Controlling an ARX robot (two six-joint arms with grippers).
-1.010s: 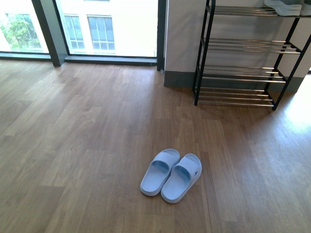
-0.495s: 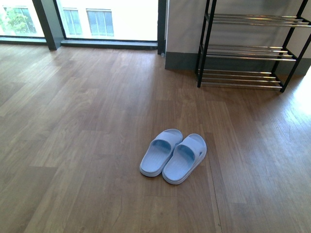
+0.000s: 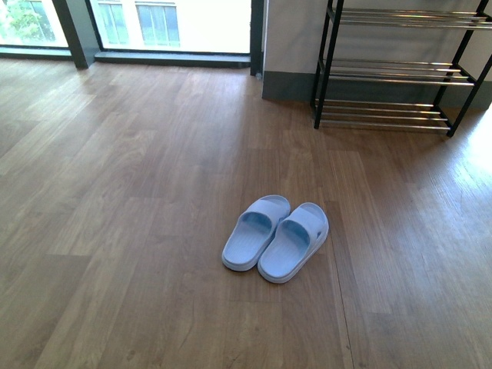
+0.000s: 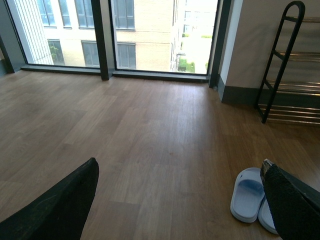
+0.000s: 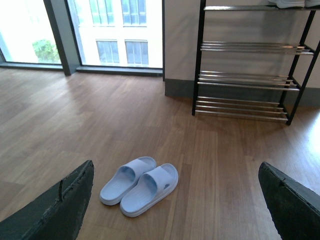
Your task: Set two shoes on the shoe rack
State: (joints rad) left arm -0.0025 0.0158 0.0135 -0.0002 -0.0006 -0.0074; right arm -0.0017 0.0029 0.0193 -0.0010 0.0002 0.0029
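Site condition: a pair of pale blue slides lies on the wood floor (image 3: pixel 115 192), in the open and near the middle of the room. The left slide (image 3: pixel 257 232) and the right slide (image 3: pixel 294 241) sit side by side, soles down, their inner edges touching. Toes are angled toward the far right, where the shoe rack (image 3: pixel 327 69) stands.

The rack is upright against the pale wall (image 3: pixel 288 38), beside the window (image 3: pixel 173 23) and well apart from the slides. The right wrist view shows four tiers of chrome rods. The three lower tiers are bare. A pale object (image 5: pixel 290 3) rests on the top tier, cut off by the picture edge, and it cannot be identified.

Left gripper (image 4: pixel 180 165): both dark fingers (image 4: pixel 65 210) are spread wide with nothing between them, above the floor. The slides lie near its one finger, without contact.

Right gripper (image 5: pixel 175 166): fingers (image 5: pixel 62 210) are likewise wide apart and empty, and the slides are seen on the floor between them.

Neither arm appears in the front view
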